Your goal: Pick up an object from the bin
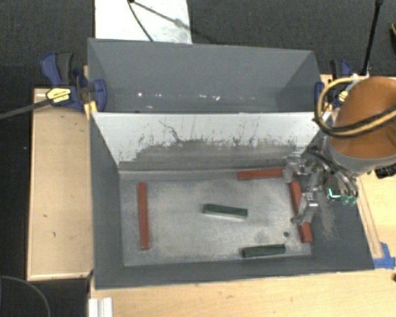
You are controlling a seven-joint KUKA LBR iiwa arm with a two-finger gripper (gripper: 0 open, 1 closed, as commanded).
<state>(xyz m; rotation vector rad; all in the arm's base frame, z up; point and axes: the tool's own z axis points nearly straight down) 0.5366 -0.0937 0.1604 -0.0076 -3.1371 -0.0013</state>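
My gripper (309, 197) hangs low at the right side of the bin. It is directly over a red stick (305, 230) that lies lengthwise along the right wall, and it covers the stick's middle. A second red stick (259, 174) lies along the back wall, just left of the gripper. A dark green block (225, 211) rests on the floor near the middle. Another dark green block (263, 250) lies by the front wall, below and left of the gripper.
A third red stick (143, 215) lies lengthwise by the left wall, far from the gripper. The arm with its orange cover and cables reaches in over the right rim. The bin's walls slope up steeply on all sides.
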